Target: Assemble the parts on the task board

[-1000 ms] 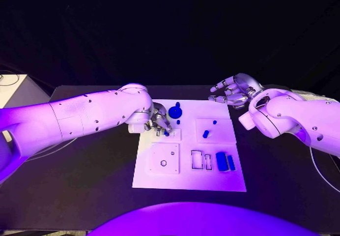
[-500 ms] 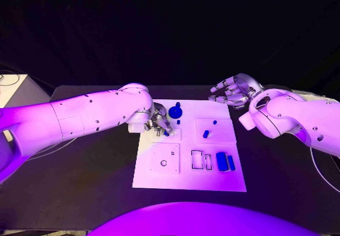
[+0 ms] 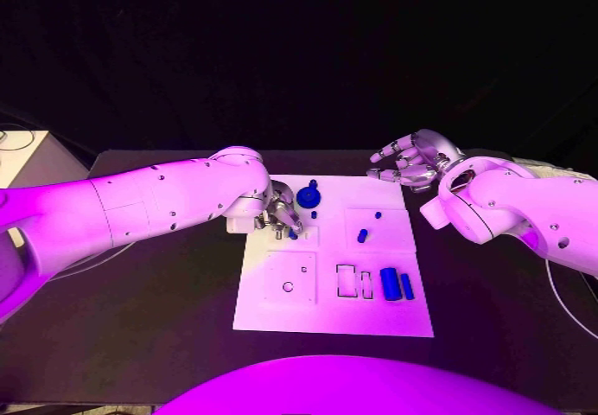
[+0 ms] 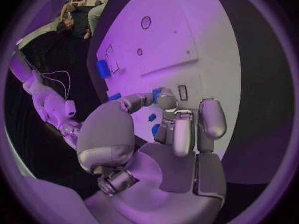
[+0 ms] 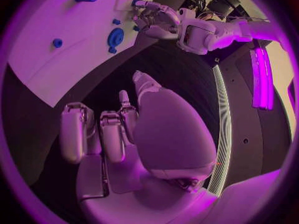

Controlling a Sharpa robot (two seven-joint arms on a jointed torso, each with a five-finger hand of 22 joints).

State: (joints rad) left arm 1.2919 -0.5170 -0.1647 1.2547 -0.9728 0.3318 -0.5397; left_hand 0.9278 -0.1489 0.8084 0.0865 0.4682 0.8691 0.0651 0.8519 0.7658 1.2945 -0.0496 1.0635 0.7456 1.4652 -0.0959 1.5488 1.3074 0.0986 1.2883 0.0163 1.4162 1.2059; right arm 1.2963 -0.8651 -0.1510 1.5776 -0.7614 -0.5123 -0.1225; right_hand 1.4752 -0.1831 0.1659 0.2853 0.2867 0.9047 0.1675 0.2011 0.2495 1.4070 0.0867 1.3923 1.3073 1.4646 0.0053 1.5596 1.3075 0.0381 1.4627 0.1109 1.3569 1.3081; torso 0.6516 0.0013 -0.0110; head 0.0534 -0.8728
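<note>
Left hand (image 3: 279, 213) pinches a small blue peg (image 3: 293, 233) just right of the board's (image 3: 330, 316) left recess; right hand (image 3: 409, 159), fingers spread, hovers farther off

White task board (image 3: 374, 324) in the middle of the black table (image 3: 149, 320), plain white all over, marked only by thin dark outlines of rectangular slots and a small dark ring. On it the parts read deep blue: a round blue disc-shaped part (image 3: 309, 198) near the far edge, a tiny blue peg (image 3: 361, 234) on the right half, and two blue bars (image 3: 397, 284) side by side near the front. Left hand (image 3: 279, 213) is silver with darker seams, a bit of blue showing at its fingers. Right hand (image 3: 411, 159) is silver too. Both arms are smooth white, dotted with small dark screw holes.
</note>
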